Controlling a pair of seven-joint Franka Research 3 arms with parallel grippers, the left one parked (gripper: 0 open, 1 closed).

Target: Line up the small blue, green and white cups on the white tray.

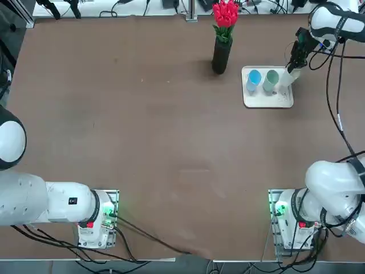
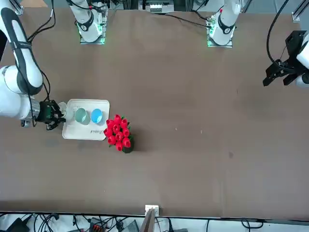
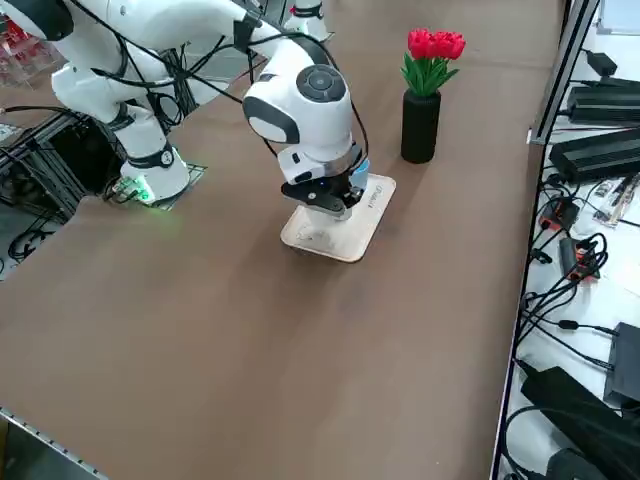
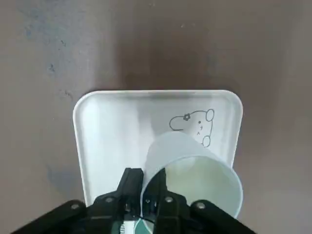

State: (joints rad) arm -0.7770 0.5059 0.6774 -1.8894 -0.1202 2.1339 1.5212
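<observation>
The white tray (image 1: 283,102) lies at the far right of the table. On it stand the blue cup (image 1: 254,78) and the green cup (image 1: 271,79), side by side. My right gripper (image 1: 292,68) is over the tray's right end, shut on the rim of the white cup (image 1: 287,77). In the wrist view the fingers (image 4: 130,179) pinch the white cup's (image 4: 195,176) wall above the tray (image 4: 114,126). From the front, the white cup (image 2: 62,107) sits at the tray's (image 2: 85,132) outer edge, next to the green cup (image 2: 80,115) and blue cup (image 2: 96,115).
A tall dark vase with red flowers (image 1: 222,50) stands just left of the tray, close to the blue cup. Cables and equipment lie beyond the table's far edge and right edge. Wide bare table stretches left and toward the arm bases.
</observation>
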